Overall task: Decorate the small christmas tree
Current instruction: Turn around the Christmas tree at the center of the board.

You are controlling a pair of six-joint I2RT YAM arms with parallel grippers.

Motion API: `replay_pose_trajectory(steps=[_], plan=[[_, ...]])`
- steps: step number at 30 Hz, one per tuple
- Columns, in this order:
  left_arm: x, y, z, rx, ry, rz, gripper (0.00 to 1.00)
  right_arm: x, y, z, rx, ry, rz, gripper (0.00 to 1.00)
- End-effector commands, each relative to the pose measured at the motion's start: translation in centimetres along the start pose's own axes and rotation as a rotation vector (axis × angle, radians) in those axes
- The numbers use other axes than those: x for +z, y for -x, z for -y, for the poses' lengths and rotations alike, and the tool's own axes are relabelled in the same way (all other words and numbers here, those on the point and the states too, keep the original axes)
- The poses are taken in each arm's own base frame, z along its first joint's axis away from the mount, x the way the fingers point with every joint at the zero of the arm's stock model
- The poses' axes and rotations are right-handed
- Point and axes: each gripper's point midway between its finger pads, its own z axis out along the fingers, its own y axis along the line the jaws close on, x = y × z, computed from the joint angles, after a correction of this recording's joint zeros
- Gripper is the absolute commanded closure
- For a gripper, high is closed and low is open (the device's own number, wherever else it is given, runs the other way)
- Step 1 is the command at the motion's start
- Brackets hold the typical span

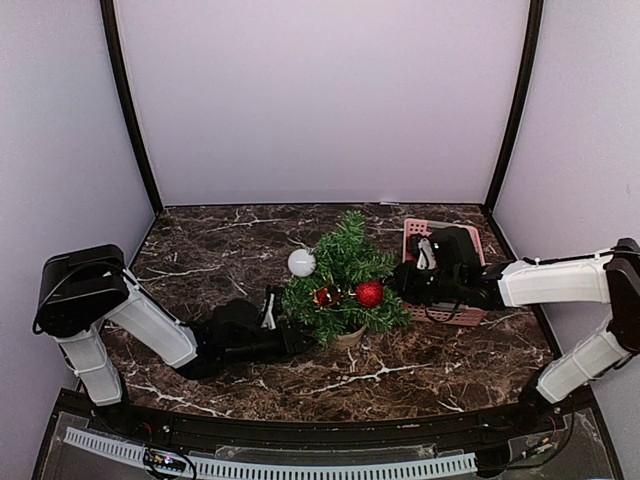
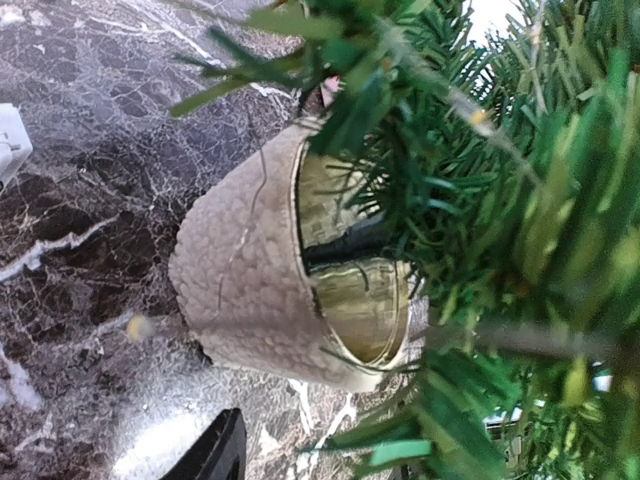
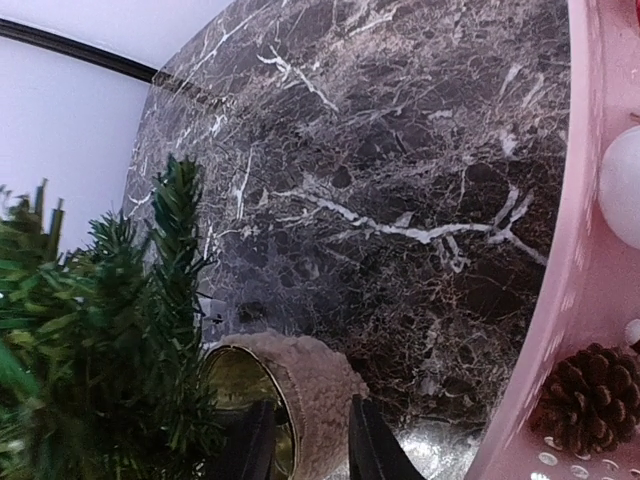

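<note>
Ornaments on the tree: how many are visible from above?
3: a white ball at the upper left edge of the small christmas tree, a red glitter ball on its right, a smaller red ornament mid-tree. Branches may hide others.

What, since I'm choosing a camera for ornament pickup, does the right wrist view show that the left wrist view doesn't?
Only the right wrist view: the pink basket with a white ball and a pinecone in it, plus the back wall. Only the left wrist view: an unidentifiable white piece at its left edge. Both: the small christmas tree, its tan base and the marble table.
</note>
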Motion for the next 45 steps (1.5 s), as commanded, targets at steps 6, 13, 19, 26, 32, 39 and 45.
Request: replay_pose_trajectory(steps=[6, 13, 19, 26, 32, 39, 45], plan=[[0.9, 0.8, 0.4, 0.047, 0.001, 0.0, 0.51, 2.6, -2.6, -2.5, -0.005, 0.09, -0.111, 0.74], [1.1, 1.3, -0.1, 0.053, 0.015, 0.013, 0.52, 4.0, -5.0, -2.8, 0.014, 0.101, -0.162, 0.74], [1.3, 1.8, -0.3, 0.06, 0.013, 0.019, 0.53, 4.2, -6.1, -2.7, 0.037, 0.104, -0.172, 0.74], [1.3, 2.8, -0.7, 0.08, 0.023, 0.043, 0.53, 3.9, -7.3, -3.1, 0.065, 0.124, -0.167, 0.74], [1.4, 3.9, -1.2, 0.107, 0.054, 0.064, 0.53, 3.8, -8.2, -3.6, 0.103, 0.134, -0.154, 0.76], [1.6, 4.8, -1.5, 0.143, 0.073, 0.076, 0.53, 3.8, -8.7, -4.2, 0.144, 0.144, -0.13, 0.77], [1.2, 5.5, -1.8, 0.189, 0.119, 0.085, 0.53, 3.2, -8.8, -3.4, 0.197, 0.129, -0.097, 0.76]])
